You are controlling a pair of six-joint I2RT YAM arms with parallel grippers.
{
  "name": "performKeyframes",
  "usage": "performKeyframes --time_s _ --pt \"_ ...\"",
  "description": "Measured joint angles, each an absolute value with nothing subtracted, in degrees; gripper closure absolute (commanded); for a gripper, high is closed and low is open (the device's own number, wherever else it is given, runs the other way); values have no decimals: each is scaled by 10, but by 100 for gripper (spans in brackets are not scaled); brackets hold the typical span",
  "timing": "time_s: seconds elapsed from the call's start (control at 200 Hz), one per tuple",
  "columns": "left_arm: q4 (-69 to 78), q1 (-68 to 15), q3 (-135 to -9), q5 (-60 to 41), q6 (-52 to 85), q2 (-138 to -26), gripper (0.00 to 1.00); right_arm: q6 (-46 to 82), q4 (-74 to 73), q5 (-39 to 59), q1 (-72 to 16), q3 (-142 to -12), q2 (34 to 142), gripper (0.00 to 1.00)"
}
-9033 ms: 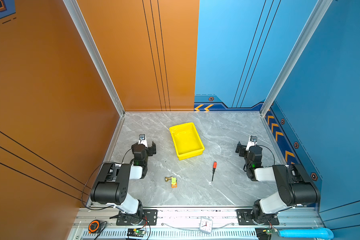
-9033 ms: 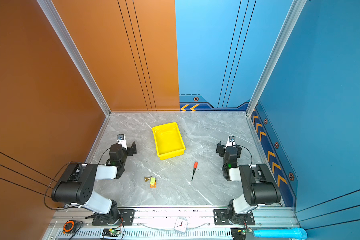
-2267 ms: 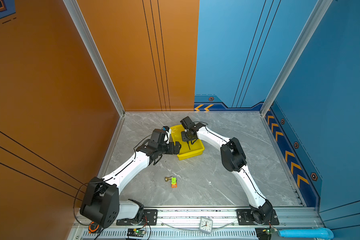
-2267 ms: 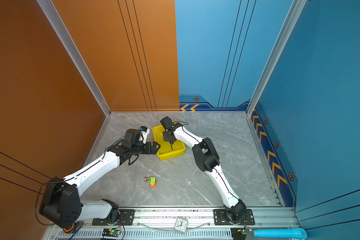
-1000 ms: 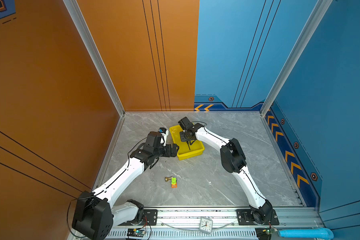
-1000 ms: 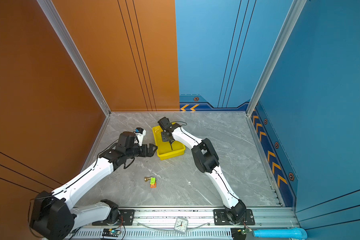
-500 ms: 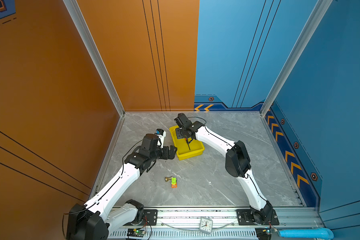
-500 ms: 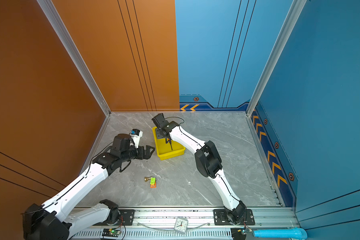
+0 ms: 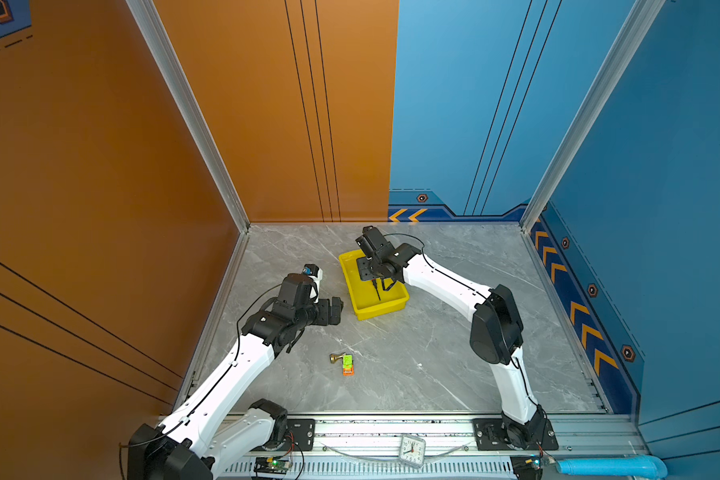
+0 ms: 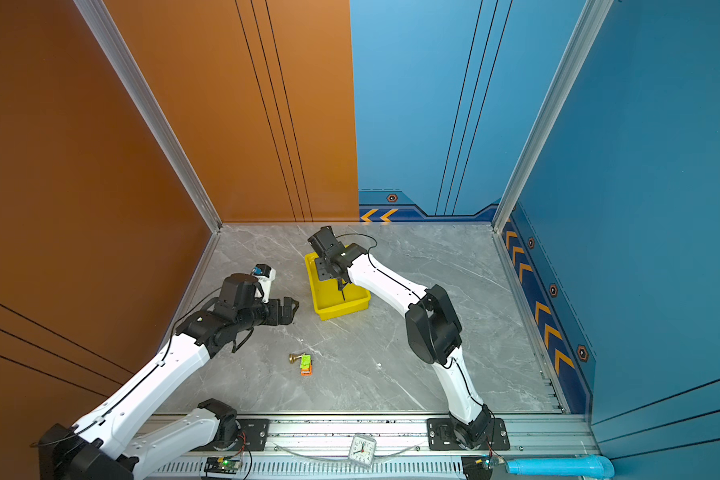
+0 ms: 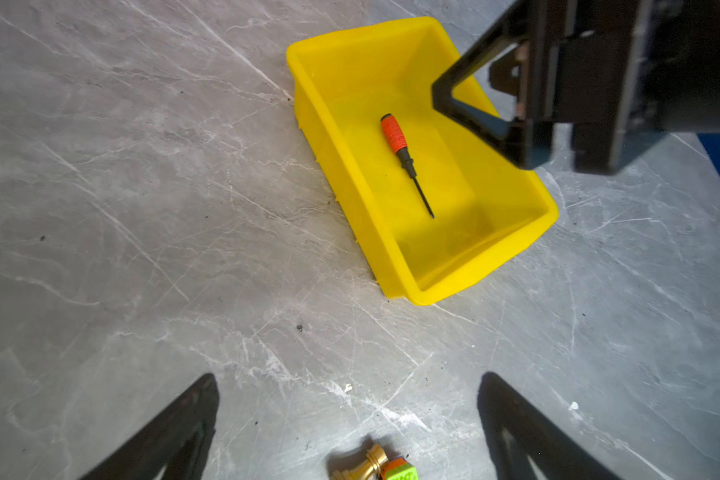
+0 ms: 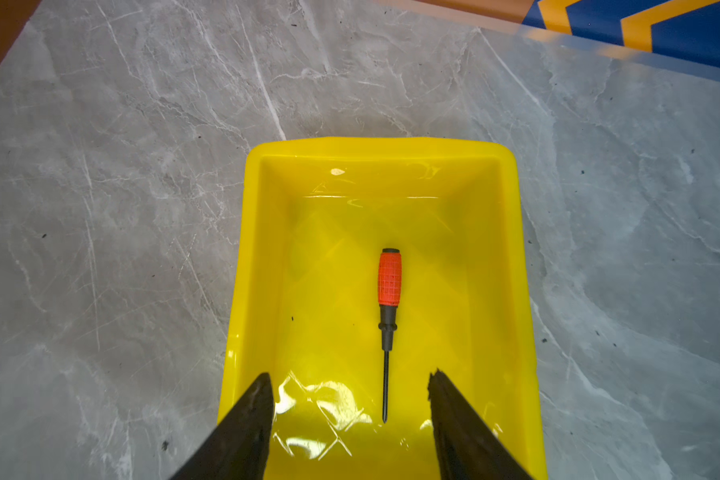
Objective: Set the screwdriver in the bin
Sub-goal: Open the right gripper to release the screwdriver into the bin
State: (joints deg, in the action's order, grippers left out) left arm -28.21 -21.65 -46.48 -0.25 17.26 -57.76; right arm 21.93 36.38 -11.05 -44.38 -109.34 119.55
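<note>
Twin white arms, black joints
Thin black cables (image 9: pixel 406 235) trace the left arm (image 9: pixel 242 365) and right arm (image 9: pixel 445 284); black bolted base plates (image 9: pixel 488 434); black wedge-fingered right gripper (image 12: pixel 350 374).

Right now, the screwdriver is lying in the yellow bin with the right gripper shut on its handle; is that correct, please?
Not quite: the right gripper is open, its jaws standing apart and gripping nothing, as the right wrist view shows. The screwdriver does lie in the yellow bin, free on its floor.
</note>
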Motion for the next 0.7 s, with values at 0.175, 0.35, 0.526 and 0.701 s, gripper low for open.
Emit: performKeyframes --time_s 0.175,0.35,0.526,0.701 --pt "-302 -215 -444 16 167 -544 2 209 356 -121 -444 -1000 1099 27" --pt "-305 -213 -442 34 167 -527 2 207 354 -135 -439 -889 997 19" --pt "-304 -208 -424 72 161 -513 2 203 355 -154 -421 -764 864 12" --pt "-302 -204 -410 118 136 -510 2 204 354 -169 -394 -663 736 2"
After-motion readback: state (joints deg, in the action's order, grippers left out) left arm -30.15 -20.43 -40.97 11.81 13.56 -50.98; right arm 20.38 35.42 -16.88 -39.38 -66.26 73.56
